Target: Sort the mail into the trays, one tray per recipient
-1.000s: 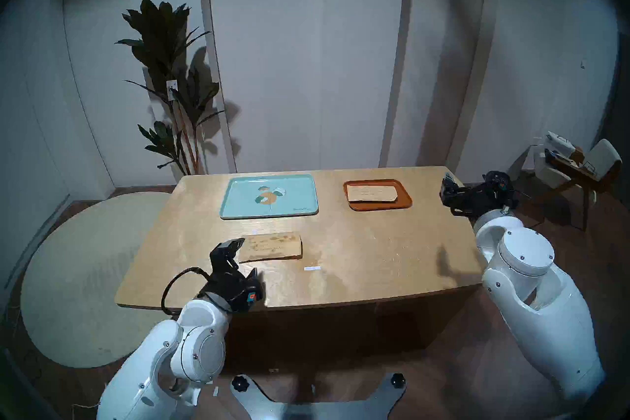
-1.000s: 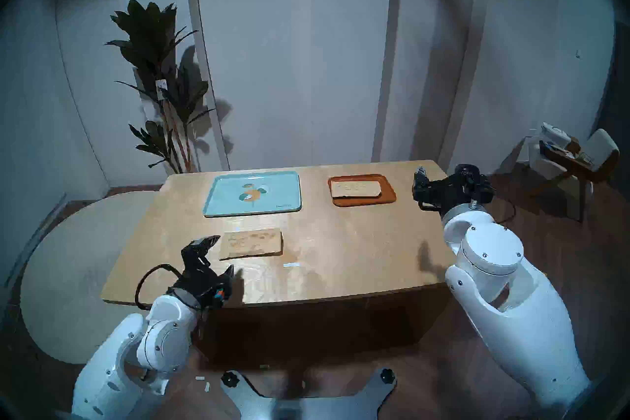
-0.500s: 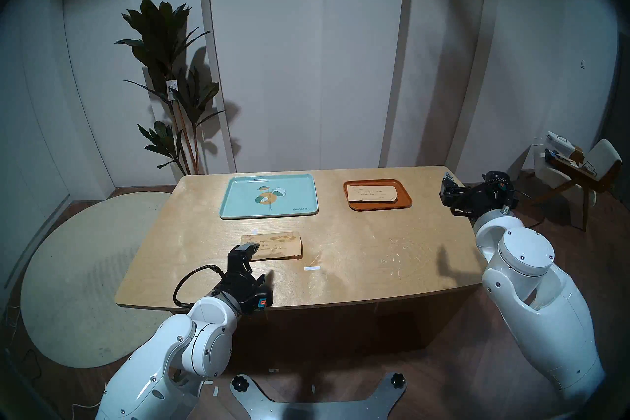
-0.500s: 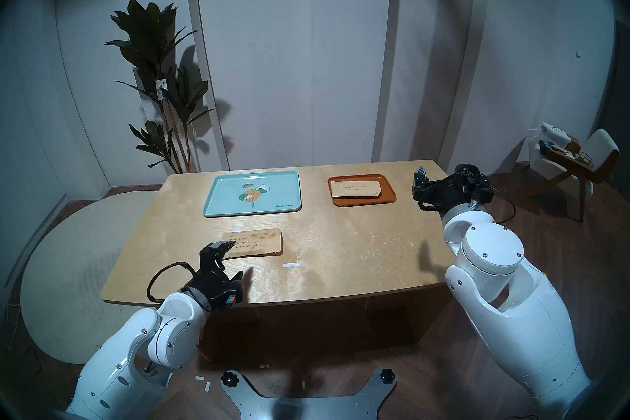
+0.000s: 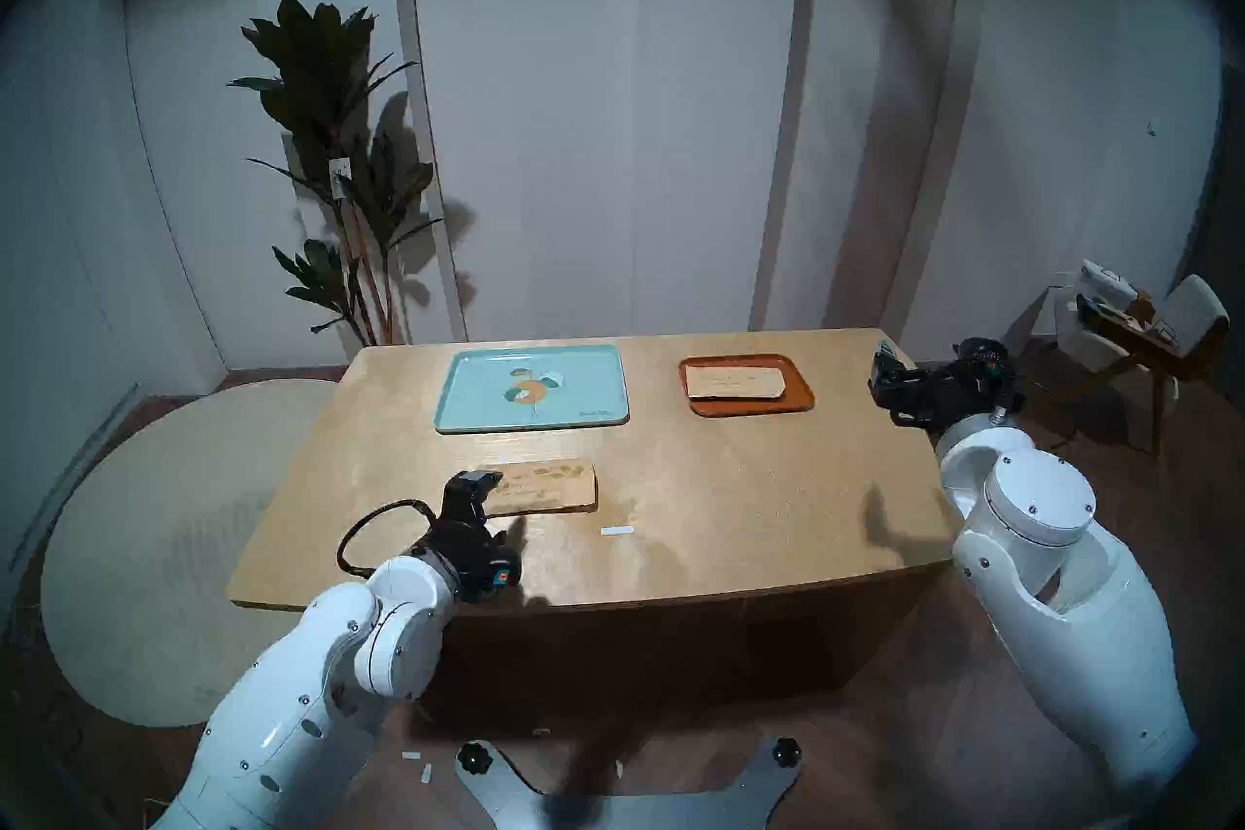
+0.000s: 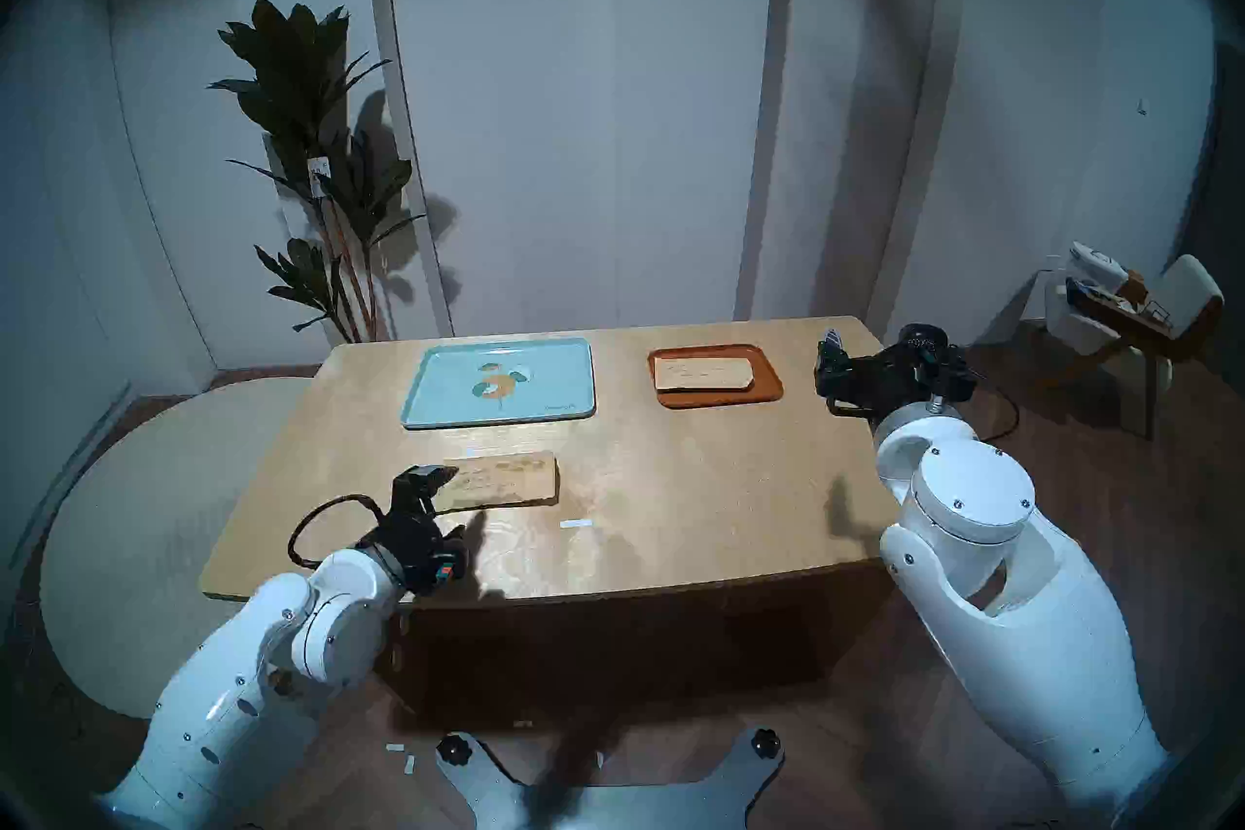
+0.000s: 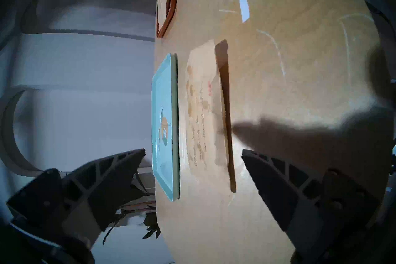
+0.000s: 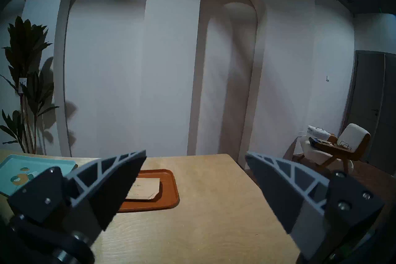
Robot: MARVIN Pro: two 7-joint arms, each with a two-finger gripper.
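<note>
While jaws gape, left gripper [image 5: 495, 502] at blotchy envelope [image 5: 546, 486] edge

Dim room. White wall [image 5: 707, 135] with arched niches. Tall leafy plant [image 5: 337, 168] back left. Round pale rug [image 5: 155, 552] on dark wood floor [image 5: 909, 707]. Light wooden table [image 5: 707, 505]; chair [image 5: 1159, 337] far right

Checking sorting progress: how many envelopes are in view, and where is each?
2. The plain envelope lies in the orange-brown tray. The blotchy envelope lies on the table, in front of the mint-teal tray. None seems hidden.
</note>
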